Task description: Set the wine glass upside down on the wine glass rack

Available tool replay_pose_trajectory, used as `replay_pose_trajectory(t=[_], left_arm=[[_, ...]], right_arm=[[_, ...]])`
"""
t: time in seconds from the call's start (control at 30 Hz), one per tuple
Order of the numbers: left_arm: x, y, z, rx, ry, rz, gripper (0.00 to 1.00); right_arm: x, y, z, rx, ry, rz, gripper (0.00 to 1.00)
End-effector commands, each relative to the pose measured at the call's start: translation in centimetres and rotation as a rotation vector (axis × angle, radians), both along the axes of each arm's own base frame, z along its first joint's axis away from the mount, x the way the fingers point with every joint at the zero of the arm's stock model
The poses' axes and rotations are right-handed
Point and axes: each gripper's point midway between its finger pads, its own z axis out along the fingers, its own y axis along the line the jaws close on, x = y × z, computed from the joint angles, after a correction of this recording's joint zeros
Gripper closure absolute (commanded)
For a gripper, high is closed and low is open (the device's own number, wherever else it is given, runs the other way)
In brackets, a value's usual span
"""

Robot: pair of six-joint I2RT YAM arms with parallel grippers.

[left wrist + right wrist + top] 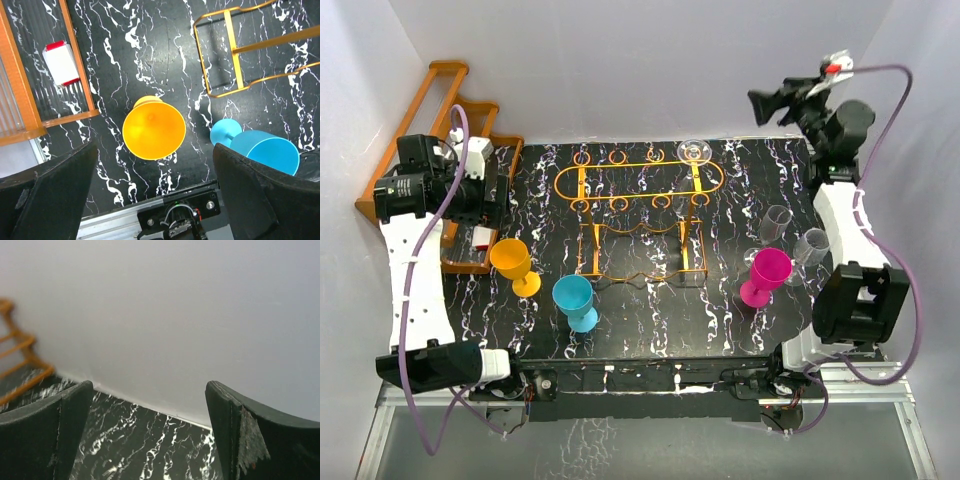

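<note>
The orange wire wine glass rack [640,190] stands mid-table; a corner of it shows in the left wrist view [235,55]. A clear wine glass [694,152] sits foot-up at the rack's back right end. My right gripper [767,104] is open and empty, raised to the right of that glass and apart from it; its wrist view [149,390] shows mostly the back wall and table. My left gripper [490,200] is open and empty [155,170] above a yellow goblet [153,131], left of the rack.
The yellow goblet [512,262], a blue goblet [576,300] and a pink goblet [766,275] stand upright in front of the rack. Two clear glasses [775,222] stand at the right. A stepped wooden shelf [450,110] with a white-red object [61,63] fills the left side.
</note>
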Motion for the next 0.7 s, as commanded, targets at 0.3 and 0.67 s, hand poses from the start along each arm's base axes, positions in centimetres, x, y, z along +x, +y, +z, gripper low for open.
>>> replay_pose_trajectory(t=[0.3, 0.67], left_arm=[[0.2, 1.9, -6.3, 0.063, 0.214, -0.007, 0.3], [1.1, 3.1, -11.2, 0.108, 0.25, 0.037, 0.47]], right_arm=[[-12.7, -0.7, 5.1, 0.404, 0.091, -0.2, 0.02], [-14.4, 1.7, 5.6, 0.333, 0.076, -0.117, 0.02]])
